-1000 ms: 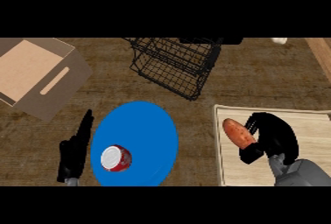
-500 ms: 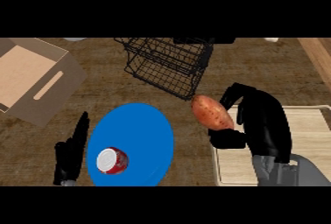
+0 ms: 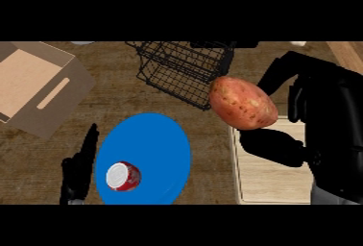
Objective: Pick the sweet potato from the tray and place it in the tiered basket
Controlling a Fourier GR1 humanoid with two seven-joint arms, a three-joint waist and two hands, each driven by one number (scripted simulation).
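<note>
An orange-brown sweet potato is held up in the air by my right hand, whose fingers and thumb curl round it from the right. It hangs just right of the black wire tiered basket at the top middle, above the left edge of the pale wooden tray. My left hand rests open at the lower left, fingers straight and pointing up.
A blue plate lies in the lower middle with a red and white can on it. An open cardboard box sits at the upper left. A wooden edge shows at the top right.
My right hand has lifted the sweet potato off the tray and carried it up and towards the basket. It now looks much bigger and closer. The left hand has stayed still.
</note>
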